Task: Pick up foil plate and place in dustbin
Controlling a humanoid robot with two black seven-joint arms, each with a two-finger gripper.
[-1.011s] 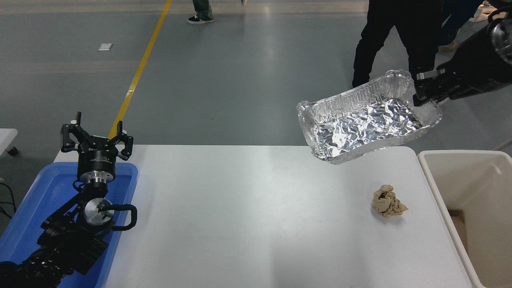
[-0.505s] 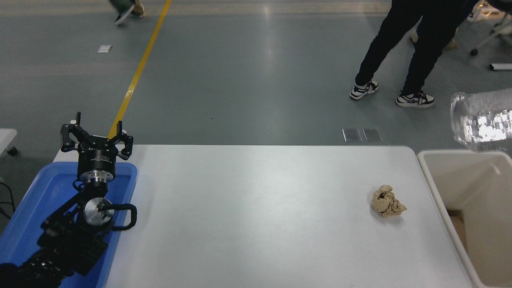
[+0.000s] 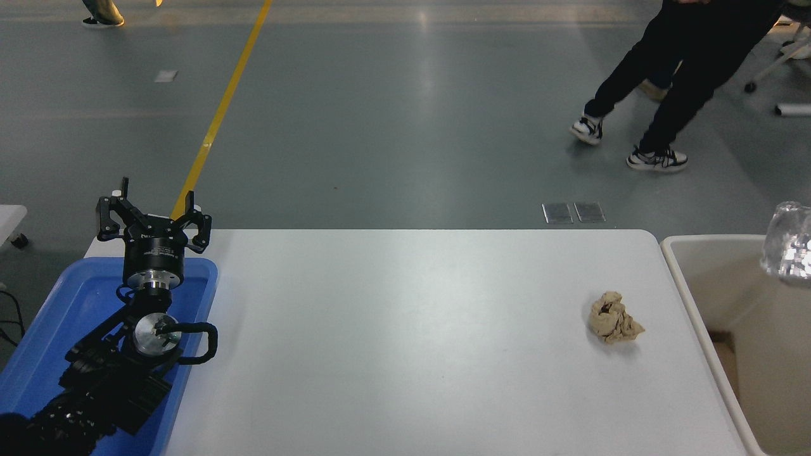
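At the lower left we see the left end effector (image 3: 152, 218) parked over a blue tray (image 3: 76, 297), its fingers spread and empty. On the white tabletop (image 3: 405, 329) lies a paper wad (image 3: 614, 318). At the right edge only a corner of the shiny crinkled foil plate (image 3: 789, 242) shows, hanging above the beige dustbin (image 3: 709, 278). The right end effector is out of view, so we cannot tell its grip or the plate's long axis.

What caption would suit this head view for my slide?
Foil plate at the right edge above the cream dustbin; crumpled paper wad on the white table; left gripper parked over the blue tray.
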